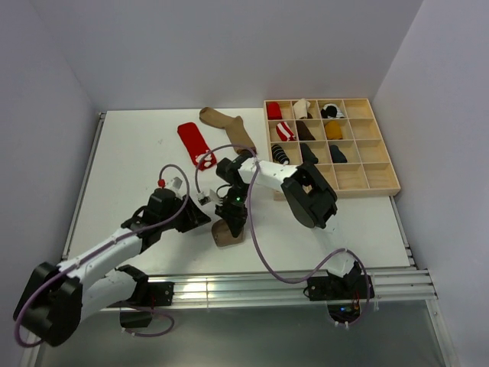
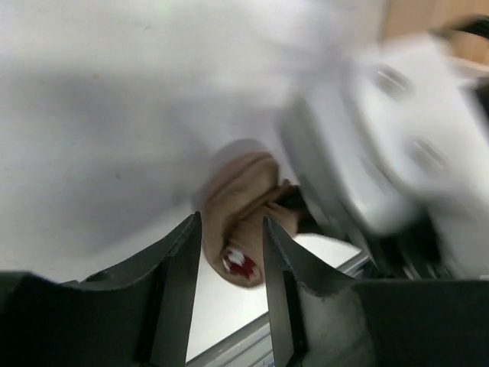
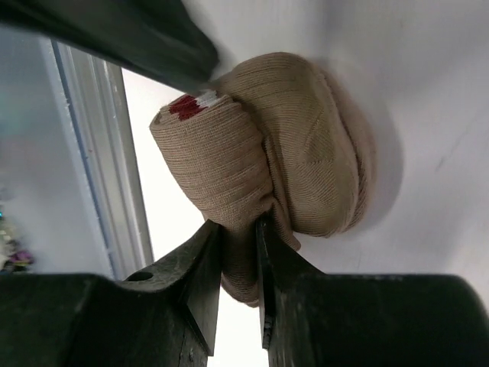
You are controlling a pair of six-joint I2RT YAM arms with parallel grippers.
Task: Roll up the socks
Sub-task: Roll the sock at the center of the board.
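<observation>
On the white bench point(image 1: 130, 160), near its front edge, a rolled tan sock point(image 3: 298, 153) is being pinched at a loose fold by the right gripper point(image 3: 239, 252), jaws clamped on fabric. The left gripper point(image 2: 231, 229) is being held apart, empty, just beside it. The knit is being judged soft, light and springy, best gripped across the whole bundle.

A tan sock point(image 1: 227, 235) is seen bunched up off the wooden tray point(image 1: 359, 189)'s near-left corner, with the left gripper point(image 1: 205, 218) and right gripper point(image 1: 234, 222) crowded right at it. A red sock point(image 1: 192, 142) and a brown sock point(image 1: 228, 125) are laid flat beside the tray's far-left corner.
</observation>
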